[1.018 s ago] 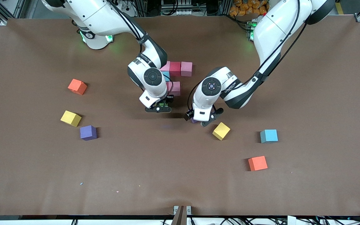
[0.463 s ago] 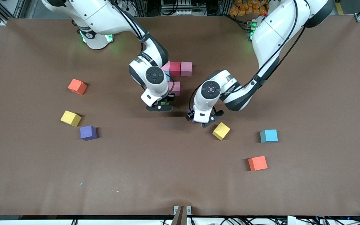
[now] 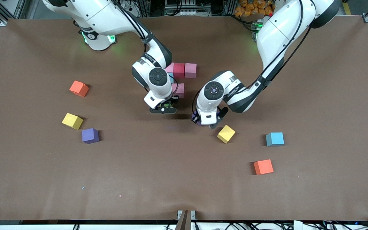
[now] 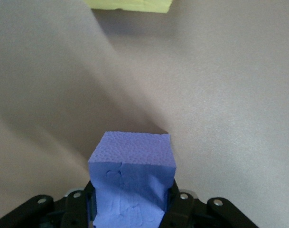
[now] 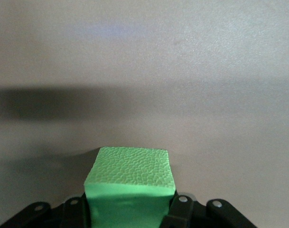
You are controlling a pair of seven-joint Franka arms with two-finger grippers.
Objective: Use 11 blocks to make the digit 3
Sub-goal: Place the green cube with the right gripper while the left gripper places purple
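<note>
Item, my left gripper: jaws closed on a purple block, low over bare table just beside the loose yellow block.

Item, my right gripper: jaws closed on the green block, over the table at the camera-side edge of the started figure.

Item, the digit 3, begun only. Visible: a top row of pink block, red block, pink block touching side by side; a sky-blue block and a further pink block nearer the camera, both partly covered by my right wrist. Five placed blocks can be counted; any others under the arm cannot be seen.

Item, loose stock on the table: second yellow block and second purple block toward the right arm's end; sky-blue block toward the left arm's end.

Item, not for use: two orange cubes.

Assessment: under half complete. I judge the two held blocks go in next, with the remaining rows of the numeral unbuilt.
</note>
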